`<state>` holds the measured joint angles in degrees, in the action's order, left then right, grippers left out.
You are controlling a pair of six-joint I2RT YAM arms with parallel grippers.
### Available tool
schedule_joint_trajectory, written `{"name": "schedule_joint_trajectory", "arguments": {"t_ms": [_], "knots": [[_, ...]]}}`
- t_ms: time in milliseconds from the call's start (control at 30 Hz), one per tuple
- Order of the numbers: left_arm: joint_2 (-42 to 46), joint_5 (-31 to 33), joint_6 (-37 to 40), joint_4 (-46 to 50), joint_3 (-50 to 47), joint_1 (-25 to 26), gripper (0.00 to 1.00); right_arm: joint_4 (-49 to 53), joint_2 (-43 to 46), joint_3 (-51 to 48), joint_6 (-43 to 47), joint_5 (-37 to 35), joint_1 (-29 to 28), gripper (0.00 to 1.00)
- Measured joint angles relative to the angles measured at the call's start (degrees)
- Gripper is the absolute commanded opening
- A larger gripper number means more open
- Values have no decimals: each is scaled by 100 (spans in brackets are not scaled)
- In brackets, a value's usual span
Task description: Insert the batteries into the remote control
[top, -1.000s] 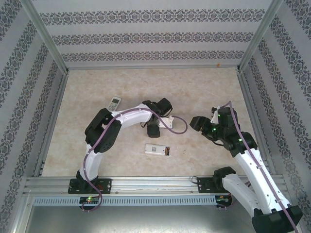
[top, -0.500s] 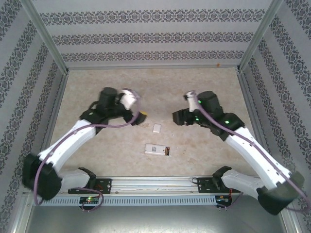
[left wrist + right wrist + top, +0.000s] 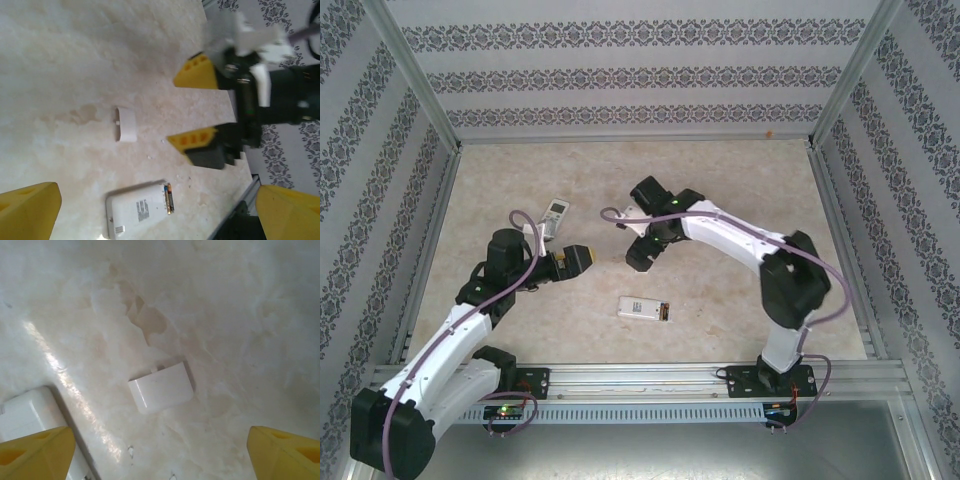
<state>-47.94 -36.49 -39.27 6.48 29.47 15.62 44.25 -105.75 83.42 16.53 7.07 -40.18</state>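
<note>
At the middle of the worktop (image 3: 740, 180), nearer the arm bases than the far wall, the remote control (image 3: 640, 308) lies back-up. Its long axis runs left to right with a slight tilt, and its open battery bay is at the end toward the robot's right. In that bay the batteries (image 3: 169, 198) show as a dark sliver with orange-coppery ends, lying across the remote's width; how many sit there I cannot tell. Just beyond the remote and apart from it, a small white lid (image 3: 161, 387) lies flat on the marble-patterned surface. The right tool (image 3: 192, 106) hangs over this lid with its yellow fingers (image 3: 285, 452) spread wide, the lid between them and untouched. The left tool (image 3: 578, 260) is off to the left of the lid, its fingers likewise spread and pinching nothing, aimed toward the right tool. A second white remote (image 3: 555, 213) lies tilted beside the left arm's wrist, well apart from the first.
</note>
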Motion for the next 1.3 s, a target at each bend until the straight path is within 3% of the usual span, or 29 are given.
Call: {"name": "schedule_joint_trajectory", "arguments": {"t_ms": [233, 567, 933, 1133, 1300], "knots": [[229, -68, -192, 35, -63, 0, 100, 387, -1215, 684, 179, -140, -74, 94], [111, -105, -177, 66, -63, 0, 100, 680, -1751, 874, 629, -496, -313, 84], [114, -208, -155, 50, -63, 0, 100, 960, -1762, 951, 879, -577, -315, 52], [142, -199, -131, 48, -63, 0, 100, 949, -1130, 496, 988, -520, -304, 51], [160, -186, -125, 33, -63, 0, 100, 890, 496, -522, 1121, -496, -310, 52]]}}
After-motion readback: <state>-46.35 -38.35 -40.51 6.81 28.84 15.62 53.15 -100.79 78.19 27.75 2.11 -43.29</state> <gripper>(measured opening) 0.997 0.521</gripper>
